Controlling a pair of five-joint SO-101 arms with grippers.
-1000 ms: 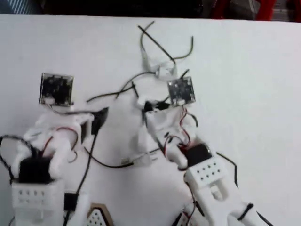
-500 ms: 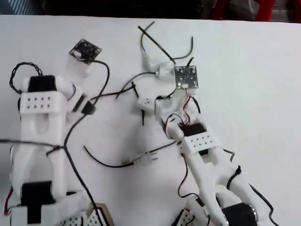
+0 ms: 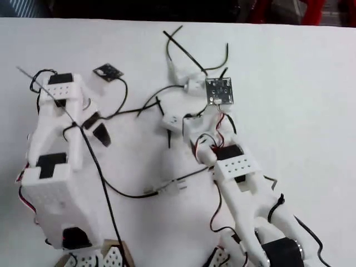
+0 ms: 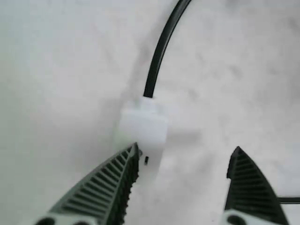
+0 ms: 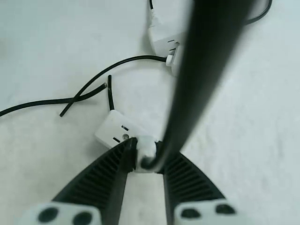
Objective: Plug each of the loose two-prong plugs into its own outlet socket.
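**Right hand** [image 5: 146, 151]: pressed together on a small white plug [image 5: 144, 146], whose thick black cord [image 5: 201, 70] rises past the wrist camera. The held plug sits just beside a white socket block [image 5: 115, 130] with two slots facing upward. Whether plug and block touch cannot be told. In the high view this hand [image 3: 186, 123] lies near the middle of the white tabletop [image 3: 300, 100], with the socket block [image 3: 173, 120] at its tip.

**Left hand** [image 4: 186, 152]: fingers spread, low over the tabletop. A second white socket block lies flat against the tip of one finger [image 4: 117, 183]; the other finger stands apart from it. Its thin black cord [image 4: 161, 47] runs away from the hand. In the high view the left hand [image 3: 99, 129] is at the left side of the tabletop, well apart from the right hand.

**Other parts:** farther back, another white socket [image 3: 178, 71] and a plug [image 3: 194, 85] lie close together, touching or nearly so. A loose plug [image 3: 173, 189] on a long black cord lies flat between the two arms.
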